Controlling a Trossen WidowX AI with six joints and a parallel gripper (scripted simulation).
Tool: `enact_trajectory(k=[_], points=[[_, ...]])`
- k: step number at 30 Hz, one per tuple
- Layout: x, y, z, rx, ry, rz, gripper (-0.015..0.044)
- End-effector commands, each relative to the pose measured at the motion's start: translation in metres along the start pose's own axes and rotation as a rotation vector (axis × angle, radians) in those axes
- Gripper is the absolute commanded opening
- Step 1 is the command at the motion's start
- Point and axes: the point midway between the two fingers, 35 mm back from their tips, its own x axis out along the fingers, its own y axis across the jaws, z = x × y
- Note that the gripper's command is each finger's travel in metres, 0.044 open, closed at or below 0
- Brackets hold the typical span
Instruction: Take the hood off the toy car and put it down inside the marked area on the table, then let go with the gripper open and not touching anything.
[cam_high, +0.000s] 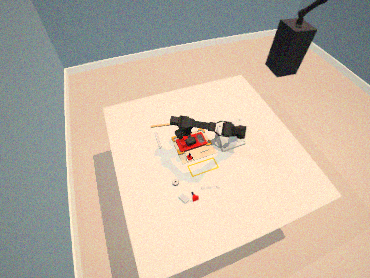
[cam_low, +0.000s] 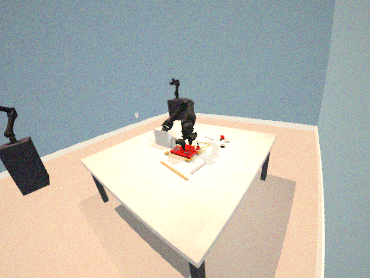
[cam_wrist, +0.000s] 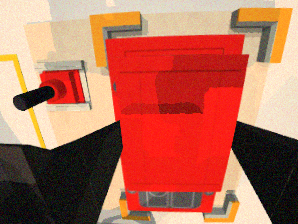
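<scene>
The red hood (cam_wrist: 175, 155) is between the fingers of my gripper (cam_wrist: 175, 126) (cam_high: 190, 140) (cam_low: 184, 146), which is shut on its two long sides. In the wrist view the hood is a little raised and shifted off the red toy car (cam_wrist: 150, 44) (cam_high: 184, 147) (cam_low: 177, 153), overlapping part of the grey area on the car. How high it is raised is hard to tell. The car sits between orange corner brackets (cam_wrist: 115, 20). The marked area is a yellow outline (cam_high: 205, 171) (cam_wrist: 8, 58) beside the car's board; no hood is in it.
A red block with a black peg (cam_wrist: 62, 87) (cam_high: 189, 157) stands on the board beside the car. A grey upright panel (cam_low: 162, 138) is close to the arm. An orange rod (cam_low: 174, 170) and a pale bar (cam_low: 198, 167) lie nearby. Another red piece (cam_high: 195, 197) lies past the outline.
</scene>
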Motion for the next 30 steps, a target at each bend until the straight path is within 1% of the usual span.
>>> enact_trajectory(k=[1,11,21,23,24,30], points=[[-0.006,-0.001,0.002,-0.006,-0.007,-0.008,0.0],[-0.015,-0.001,0.002,-0.006,-0.006,-0.008,0.0],[-0.054,-0.002,0.002,-0.006,-0.006,-0.01,0.0],[-0.054,-0.001,0.002,-0.006,-0.006,-0.01,0.0],[-0.045,0.0,0.001,0.001,-0.002,-0.002,0.0],[-0.047,0.025,0.002,0.002,0.0,-0.01,0.0]])
